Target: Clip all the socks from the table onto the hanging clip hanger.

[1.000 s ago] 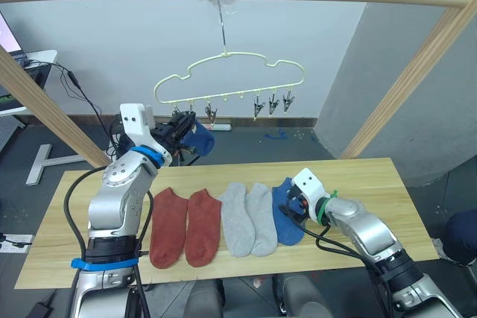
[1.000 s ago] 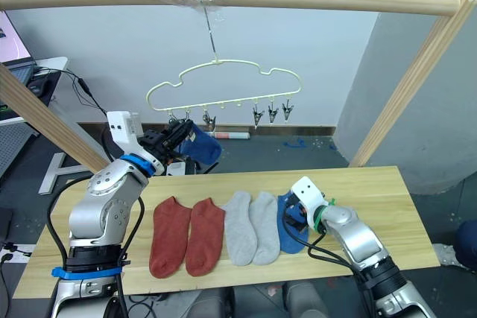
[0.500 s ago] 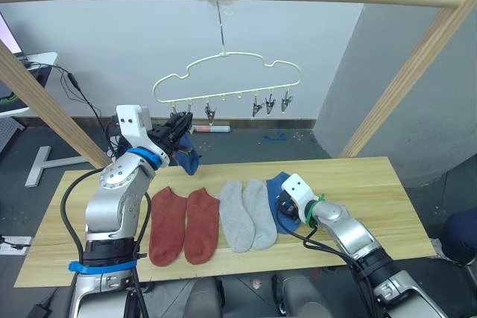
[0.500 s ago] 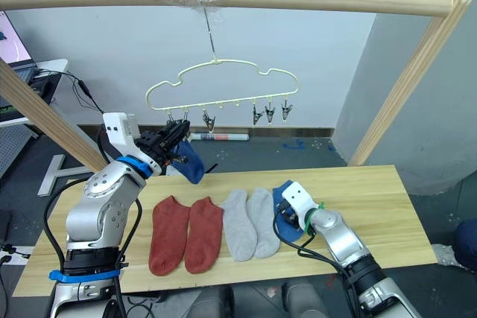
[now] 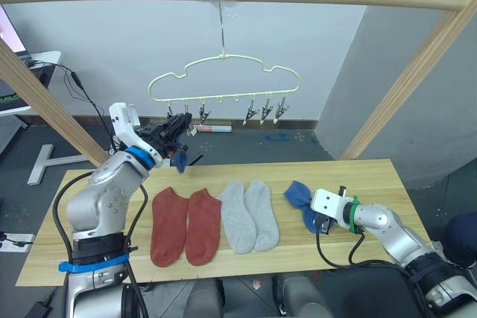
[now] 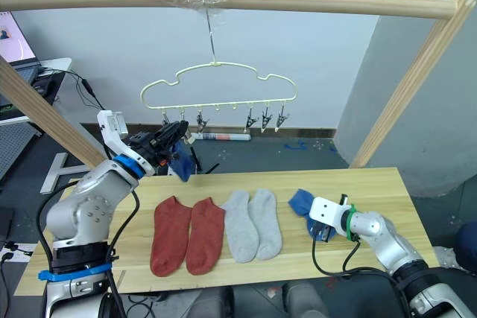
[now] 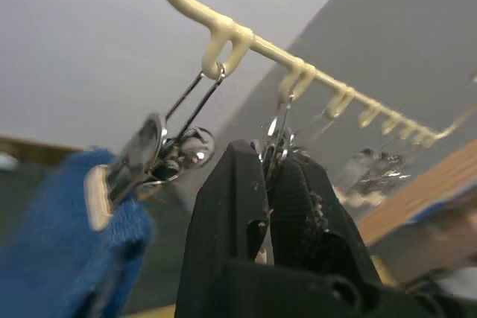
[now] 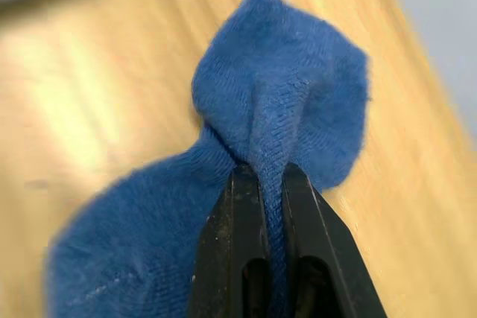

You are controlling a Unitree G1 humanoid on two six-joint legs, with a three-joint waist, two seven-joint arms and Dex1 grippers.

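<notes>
Right wrist view: right gripper (image 8: 262, 173) pinches a raised fold of 1 blue sock (image 8: 279, 109) lying bunched on the table (image 8: 97, 94). Left wrist view: left gripper (image 7: 268, 176) nearly closed around a metal clip (image 7: 277, 128) of the clip hanger (image 5: 223, 80); neighbouring clip bites another blue sock (image 7: 67, 243). Head views: left arm raised, right low; 2 rust-red (image 5: 186, 225), 2 grey socks (image 5: 250, 215) flat. No readable writing.

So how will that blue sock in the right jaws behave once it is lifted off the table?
The blue sock is bunched into a fold where it is pinched, so it is probably floppy and will droop. It looks light, soft fabric, unlikely to slip.
</notes>
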